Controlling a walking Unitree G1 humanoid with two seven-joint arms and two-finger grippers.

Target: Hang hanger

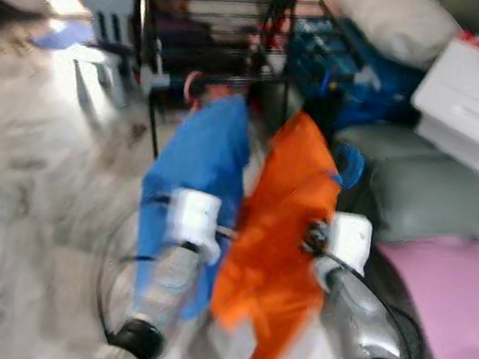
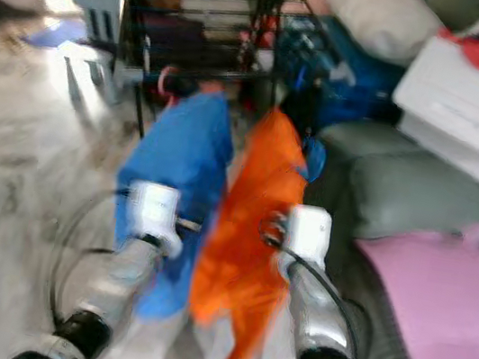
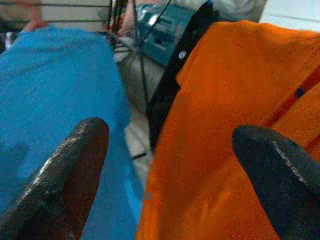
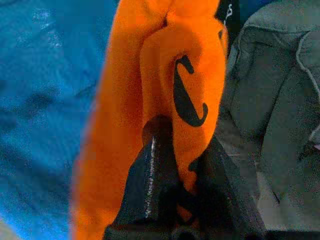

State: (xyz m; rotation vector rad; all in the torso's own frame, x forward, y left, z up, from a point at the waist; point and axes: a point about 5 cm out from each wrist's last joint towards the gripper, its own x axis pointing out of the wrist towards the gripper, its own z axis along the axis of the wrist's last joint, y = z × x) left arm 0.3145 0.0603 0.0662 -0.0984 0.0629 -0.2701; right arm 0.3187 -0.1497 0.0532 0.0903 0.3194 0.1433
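A: What does the right gripper [image 4: 182,165] have?

B: Its two fingers [image 4: 152,175] are pinched close together on a fold of the orange shirt [image 1: 281,232], which hangs down past them. A black mark is printed on the cloth just beyond the tips.

A: And the left gripper [image 3: 170,165]?

B: Its fingers [image 3: 75,170] stand wide apart with nothing between them. Beyond one lies the blue shirt [image 1: 199,173], beyond the other the orange one.

A: Where is the hanger?

B: I cannot make out a hanger clearly. The head views are blurred. A thin orange-red strip crosses the orange shirt in the left wrist view, but what it is I cannot tell.

A: What lies past the grippers?

B: A black rack [image 1: 219,21] stands ahead of both. To the right gripper's outer side are grey cushions [image 1: 442,198] and a pink mat [image 1: 458,296].
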